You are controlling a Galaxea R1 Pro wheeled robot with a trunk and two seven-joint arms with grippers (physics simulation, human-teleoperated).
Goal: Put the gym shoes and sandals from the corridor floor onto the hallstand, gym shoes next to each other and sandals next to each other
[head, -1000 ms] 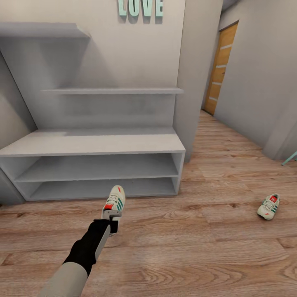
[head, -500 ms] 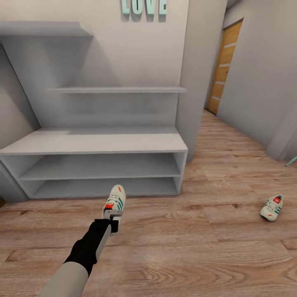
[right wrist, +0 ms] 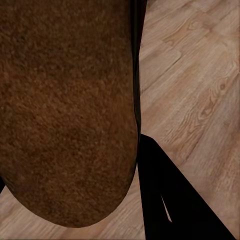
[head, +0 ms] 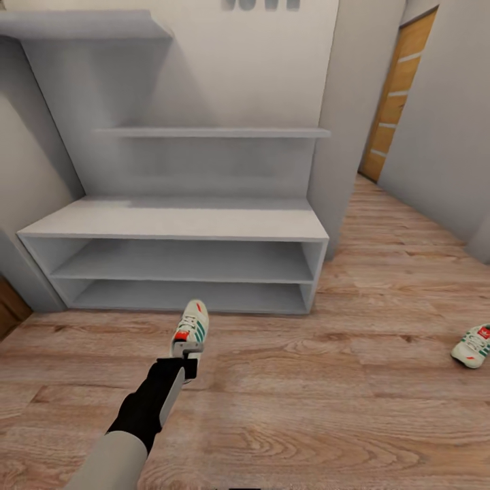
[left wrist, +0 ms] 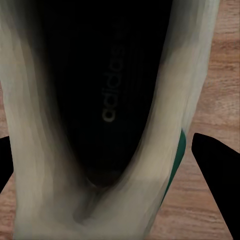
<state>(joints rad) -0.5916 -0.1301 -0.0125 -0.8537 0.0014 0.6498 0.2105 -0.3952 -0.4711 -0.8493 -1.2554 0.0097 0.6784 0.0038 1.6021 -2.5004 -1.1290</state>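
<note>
Carrying a sneaker (head: 190,331) pinched by the heel in the left gripper (head: 188,356), just before the rack (head: 177,224). Could slip on lifting, given so shallow a hold. Right gripper (right wrist: 165,200) around a sandal (right wrist: 65,110); closure impossible to tell.

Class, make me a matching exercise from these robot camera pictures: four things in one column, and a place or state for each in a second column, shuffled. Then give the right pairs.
Things:
1. held gym shoe
2. second gym shoe
3. hallstand
4. door

Places or states:
A. lying alone on the corridor floor, far right in the head view
B. orange-brown, down the corridor at the upper right
C. gripped at its heel end by the left gripper
D. light grey, bench top and both open shelves bare

Pairs: 1-C, 2-A, 3-D, 4-B
</note>
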